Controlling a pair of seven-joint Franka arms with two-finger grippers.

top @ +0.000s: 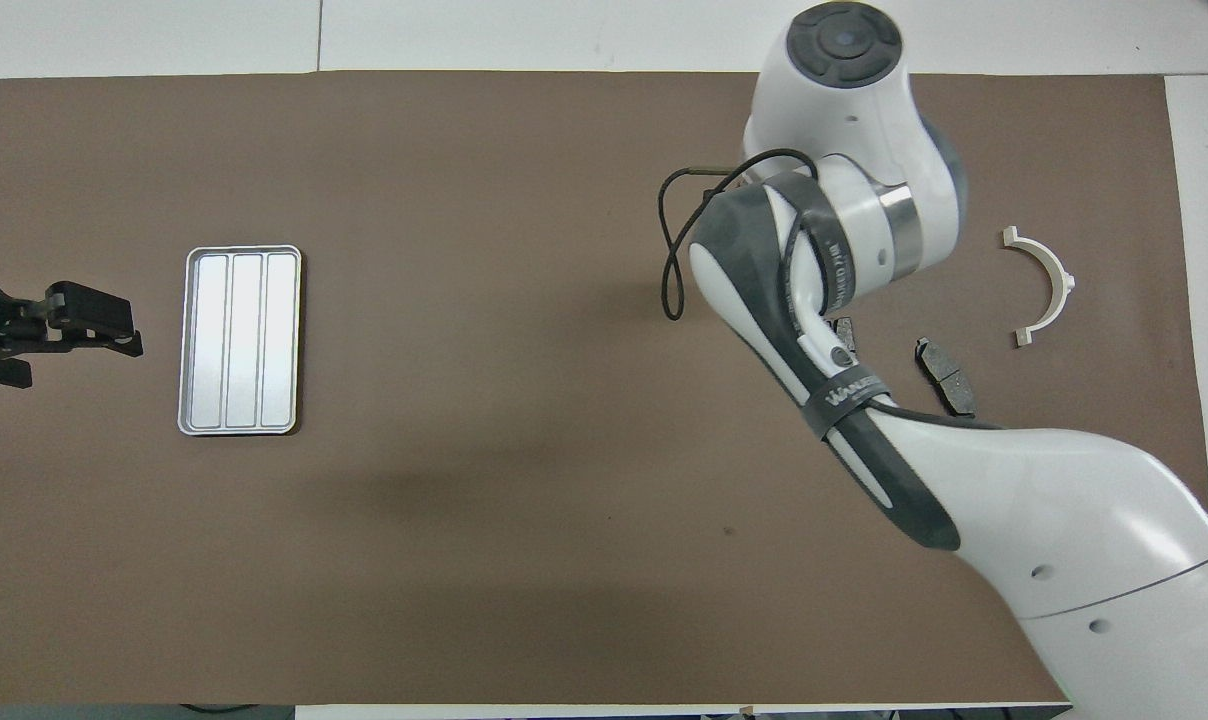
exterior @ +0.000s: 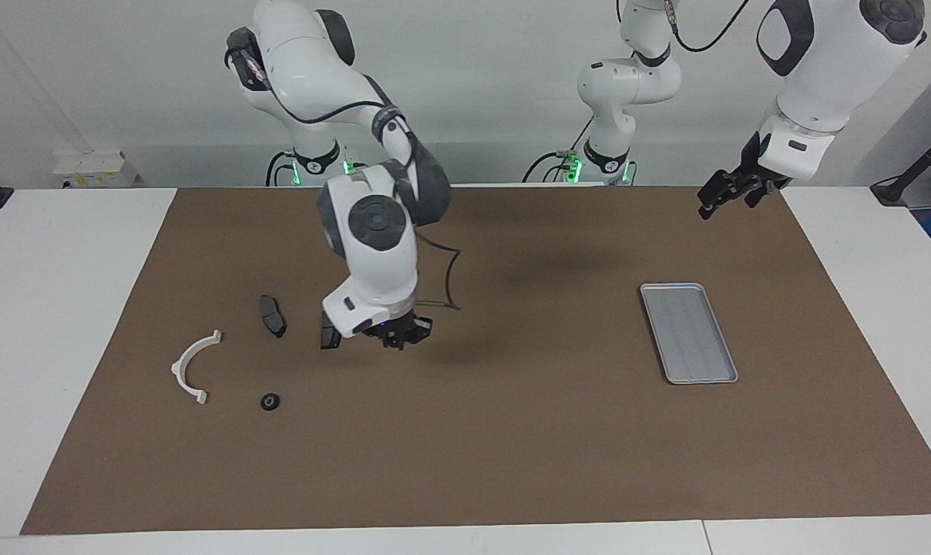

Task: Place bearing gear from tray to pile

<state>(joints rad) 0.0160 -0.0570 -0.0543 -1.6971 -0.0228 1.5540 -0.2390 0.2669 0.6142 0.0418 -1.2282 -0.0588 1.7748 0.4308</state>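
while right gripper [exterior: 394, 337] is hovering closed on a small part, beside brake pads [exterior: 273, 314], bearing gear [exterior: 270, 401] is lying near white arc [exterior: 193, 367]; left gripper [exterior: 731, 193] is waiting open, above mat near tray [exterior: 688, 331].

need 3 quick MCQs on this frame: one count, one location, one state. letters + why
1. How many dark brake pads lie on the mat?
A. one
B. two
C. four

2. Relative to the tray, where is the small black ring?
A. in it
B. off it, on the mat beside the white arc
C. leaning on its rim

3. What state is the tray in?
A. empty
B. stacked with pads
C. upside down

Answers:
1 B: two pads show near the arc, one of them partly covered by the right arm.
2 B: the ring sits at the right arm's end of the table, well apart from the tray.
3 A: only the bare ribbed floor shows, rim up.
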